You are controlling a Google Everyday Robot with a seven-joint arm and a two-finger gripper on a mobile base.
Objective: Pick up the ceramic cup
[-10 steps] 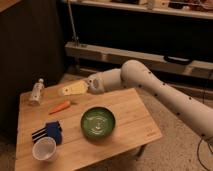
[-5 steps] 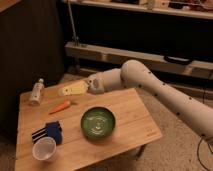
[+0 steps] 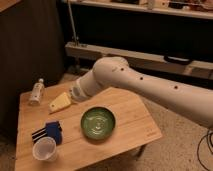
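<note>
The ceramic cup (image 3: 44, 148) is a small white round cup with a wide rim, standing upright at the front left corner of the wooden table (image 3: 135, 125). My gripper (image 3: 60, 102) shows at the end of the white arm (image 3: 125, 80), low over the table's back left part. It is well behind the cup and a little to its right, apart from it. A pale yellowish wedge can be seen held in it.
A green bowl (image 3: 98, 123) sits mid-table, right of the cup. A blue and black object (image 3: 50, 131) lies just behind the cup. A clear bottle (image 3: 36, 91) lies at the back left corner. Shelving and a dark wall stand behind the table.
The gripper has moved down and to the left, toward the table's left side. The orange object seen earlier near it no longer shows. The cup, bowl and bottle have not moved.
</note>
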